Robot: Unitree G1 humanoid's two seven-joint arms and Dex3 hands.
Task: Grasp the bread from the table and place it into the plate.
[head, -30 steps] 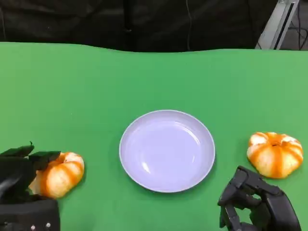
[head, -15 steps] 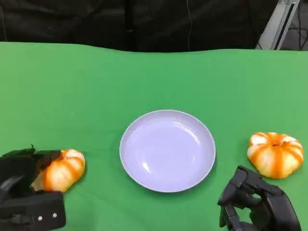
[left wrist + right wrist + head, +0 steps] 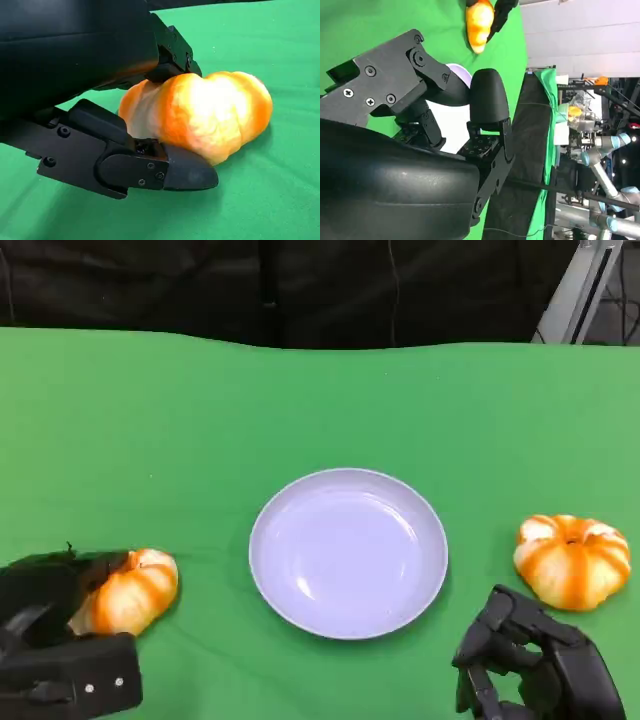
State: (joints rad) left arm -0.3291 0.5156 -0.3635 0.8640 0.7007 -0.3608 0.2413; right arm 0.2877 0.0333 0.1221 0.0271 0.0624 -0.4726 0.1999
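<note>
While the left hand is closing in: its fingers (image 3: 170,172) are straddling the near bread (image 3: 130,592) from both sides at the table's (image 3: 200,410) near-left edge, one finger under the bun's flank and another over its top.
Bread position: it is lying tilted against the green cloth, well left of the plate (image 3: 348,552), not yet lifted as far as I can tell.
Left hand (image 3: 50,640): it is wrapping the bun's outer side, hiding much of it from above.
Right hand (image 3: 535,665): it is hovering at the near-right, fingers curled inward and holding nothing.
Second bread (image 3: 572,560): it is sitting untouched, just beyond the right hand.
Risk, grip: the soft, rounded bun will probably squash or roll out if the pinch sits off-centre.
Risk, carry: a shallow hold could let it drop short of the plate rim.
</note>
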